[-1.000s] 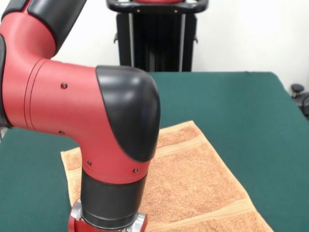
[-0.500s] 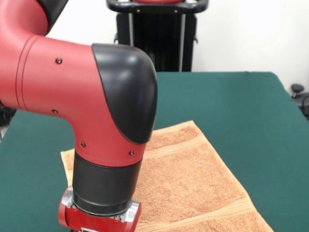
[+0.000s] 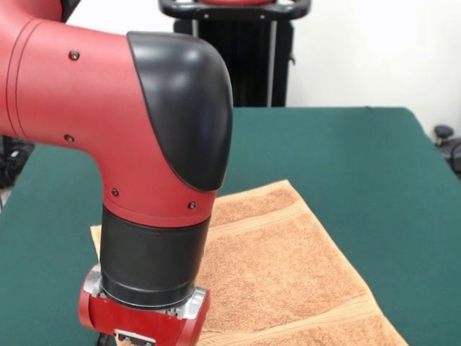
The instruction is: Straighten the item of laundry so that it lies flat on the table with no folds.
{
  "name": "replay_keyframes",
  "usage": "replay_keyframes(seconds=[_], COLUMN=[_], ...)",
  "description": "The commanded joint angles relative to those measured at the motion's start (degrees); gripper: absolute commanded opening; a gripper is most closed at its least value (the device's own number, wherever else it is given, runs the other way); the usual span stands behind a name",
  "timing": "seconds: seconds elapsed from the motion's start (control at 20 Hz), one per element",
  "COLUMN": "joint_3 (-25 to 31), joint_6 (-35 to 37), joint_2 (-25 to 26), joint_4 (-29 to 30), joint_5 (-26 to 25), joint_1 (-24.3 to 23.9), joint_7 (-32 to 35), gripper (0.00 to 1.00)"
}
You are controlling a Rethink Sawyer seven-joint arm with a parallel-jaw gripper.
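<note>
The orange-tan terry towel (image 3: 288, 274) lies spread on the dark green table (image 3: 346, 151) at the picture's lower middle, its near part cut off by the bottom edge. Woven band stripes cross it near its far end and near the bottom. No label shows. My red and black arm (image 3: 137, 144) comes down from the upper left and fills the left half of the view, covering the towel's left part. Only the red wrist flange (image 3: 140, 321) shows at the bottom edge; the gripper itself is below the picture.
The robot's black pedestal (image 3: 234, 50) stands at the table's far side. A dark object (image 3: 450, 144) sits beyond the table's right edge. Green cloth shows to the right of and behind the towel.
The arm has risen and shifted slightly left, so more of the red wrist flange shows at the bottom edge. The towel has not visibly moved.
</note>
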Motion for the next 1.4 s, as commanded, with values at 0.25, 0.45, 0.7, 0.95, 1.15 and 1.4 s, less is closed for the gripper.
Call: replay_keyframes(seconds=[0.25, 0.45, 0.7, 0.95, 1.15, 1.4], joint_3=[0.09, -0.85, -1.85, -2.1, -1.95, -1.78], joint_6=[4.11, 5.11, 4.11, 3.21, 1.93, 0.93], joint_2=[-1.6, -3.6, -5.77, -6.7, -6.54, -6.02], joint_4=[9.86, 12.36, 15.81, 18.0, 18.8, 19.13], joint_5=[2.46, 3.43, 3.89, 3.99, 3.91, 3.79], joint_1=[2.04, 2.08, 1.95, 1.61, 1.04, 0.57], joint_7=[-8.87, -8.43, -7.37, -6.88, -7.04, -7.56], gripper=[1.0, 1.0, 1.0, 1.0, 1.0, 1.0])
